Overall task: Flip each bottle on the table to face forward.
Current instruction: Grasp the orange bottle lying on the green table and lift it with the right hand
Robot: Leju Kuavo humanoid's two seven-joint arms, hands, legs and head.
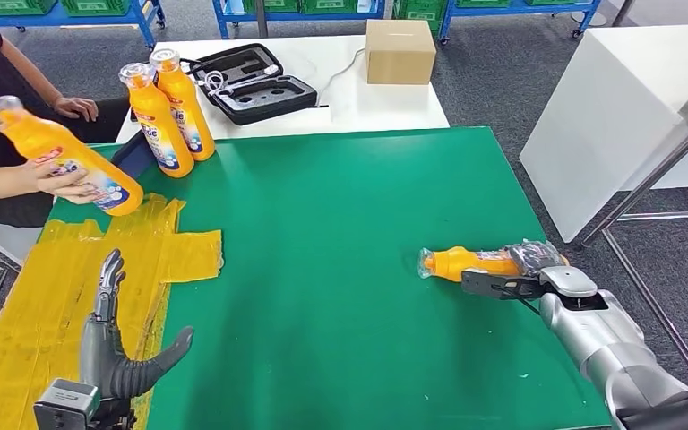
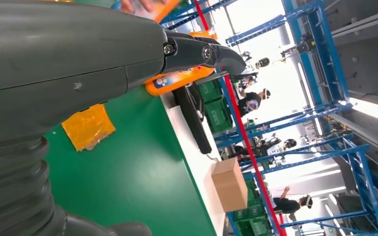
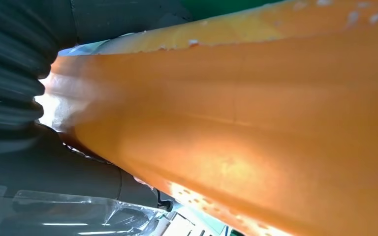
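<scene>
An orange bottle (image 1: 466, 262) lies on its side on the green table (image 1: 340, 269), cap toward the left; my right hand (image 1: 524, 273) grips its body, which looms orange and close in the right wrist view (image 3: 256, 123). My left hand (image 1: 121, 354) hovers open over the yellow sheets at the table's near left, fingers spread. Two orange bottles (image 1: 170, 112) stand upright at the far left with labels showing. A person's hand holds a third orange bottle (image 1: 63, 157) tilted in the air at the left; it is also visible past my left hand's fingers (image 2: 177, 78).
Yellow plastic sheets (image 1: 72, 278) cover the table's left side. Behind it a white table carries an open black case (image 1: 251, 81) and a cardboard box (image 1: 399, 50). A white cabinet (image 1: 618, 116) and metal frame stand to the right. The person's arms are at the far left.
</scene>
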